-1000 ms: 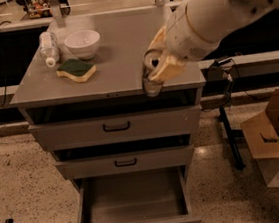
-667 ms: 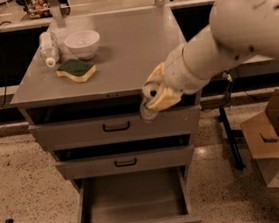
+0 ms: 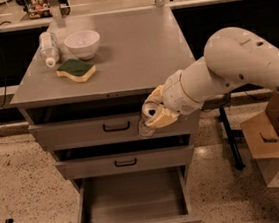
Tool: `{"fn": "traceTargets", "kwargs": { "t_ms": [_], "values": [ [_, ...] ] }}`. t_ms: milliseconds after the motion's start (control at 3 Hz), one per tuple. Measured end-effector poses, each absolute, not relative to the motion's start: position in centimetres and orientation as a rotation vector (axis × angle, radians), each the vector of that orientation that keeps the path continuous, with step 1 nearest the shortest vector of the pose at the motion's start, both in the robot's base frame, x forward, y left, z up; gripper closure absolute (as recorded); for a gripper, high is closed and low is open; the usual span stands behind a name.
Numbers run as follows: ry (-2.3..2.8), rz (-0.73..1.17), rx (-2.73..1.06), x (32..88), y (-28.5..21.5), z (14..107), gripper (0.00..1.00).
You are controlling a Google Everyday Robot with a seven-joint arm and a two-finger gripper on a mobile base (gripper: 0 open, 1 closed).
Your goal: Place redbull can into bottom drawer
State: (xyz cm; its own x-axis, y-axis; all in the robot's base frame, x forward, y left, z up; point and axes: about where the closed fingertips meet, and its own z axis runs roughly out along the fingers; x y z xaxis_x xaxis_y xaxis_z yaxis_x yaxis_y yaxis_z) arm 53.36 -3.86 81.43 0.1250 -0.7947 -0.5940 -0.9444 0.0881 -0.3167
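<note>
My gripper (image 3: 152,116) is in front of the top drawer, right of the middle of the cabinet, shut on the redbull can (image 3: 147,118). The can shows its silver top, with its body pointing down between the cream-coloured fingers (image 3: 161,117). The bottom drawer (image 3: 132,205) is pulled out and open below, its grey inside bare, with a small black handle on its front. The can hangs well above the drawer's right half.
On the grey cabinet top (image 3: 137,48) stand a white bowl (image 3: 82,43), a clear plastic bottle (image 3: 49,48) lying down and a green-and-yellow sponge (image 3: 76,70). The two upper drawers (image 3: 116,127) are slightly ajar. A cardboard box (image 3: 276,143) stands on the floor at right.
The arm has lowered and moved forward off the cabinet top, carrying the can down in front of the top drawer.
</note>
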Motion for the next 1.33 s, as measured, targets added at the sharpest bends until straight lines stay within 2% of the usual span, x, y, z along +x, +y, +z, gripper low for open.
{"fn": "traceTargets", "kwargs": {
  "t_ms": [667,1000,1333],
  "values": [
    [1.770,0.400,-1.766,52.8,-3.8,67.0,1.00],
    [1.716,0.371,-1.738,52.8,-4.6,62.3,1.00],
    [1.717,0.373,-1.740,52.7,-4.6,62.3,1.00]
  ]
}}
